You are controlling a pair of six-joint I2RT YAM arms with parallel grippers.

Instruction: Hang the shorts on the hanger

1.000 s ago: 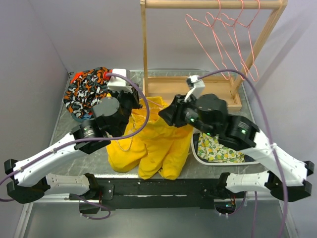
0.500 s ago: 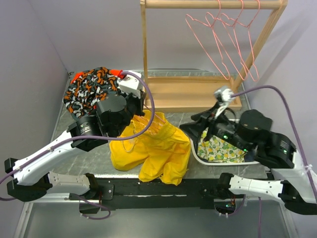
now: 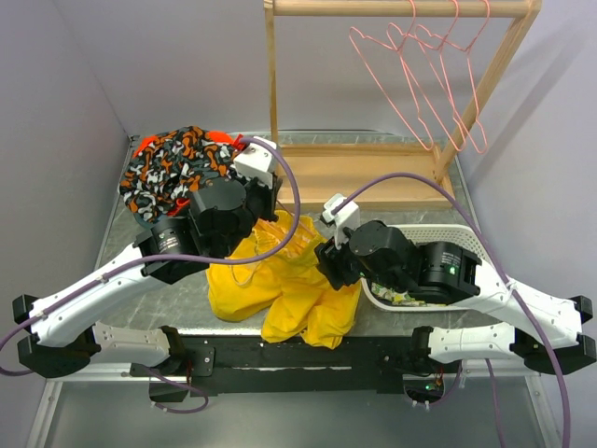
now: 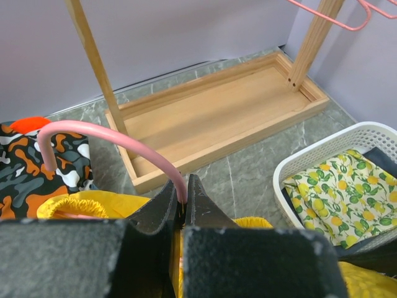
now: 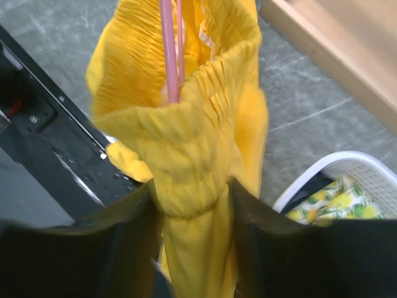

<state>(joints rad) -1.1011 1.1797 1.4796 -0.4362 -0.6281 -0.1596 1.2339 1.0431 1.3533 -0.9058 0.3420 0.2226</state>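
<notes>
The yellow shorts (image 3: 280, 289) hang bunched over the table between the arms. The pink hanger's wire (image 5: 167, 56) runs down inside their gathered waistband (image 5: 186, 143). My left gripper (image 3: 266, 201) is above the shorts' far edge. In the left wrist view it (image 4: 183, 205) is shut on the hanger's curved hook (image 4: 111, 138), with yellow fabric (image 4: 74, 205) below. My right gripper (image 3: 326, 261) is at the shorts' right side. In the right wrist view it (image 5: 192, 205) has the bunched waistband squeezed between its fingers. The rest of the hanger is hidden in the fabric.
A black, orange and white patterned garment (image 3: 168, 173) lies at the back left. A wooden rack (image 3: 364, 173) with several pink hangers (image 3: 420, 75) stands at the back. A white basket (image 3: 457, 243) with lemon-print cloth (image 4: 338, 192) sits on the right.
My right gripper swung out right over the basket, then came back left onto the shorts' waistband. My left gripper shifted slightly right with the hanger. The shorts bunched up more.
</notes>
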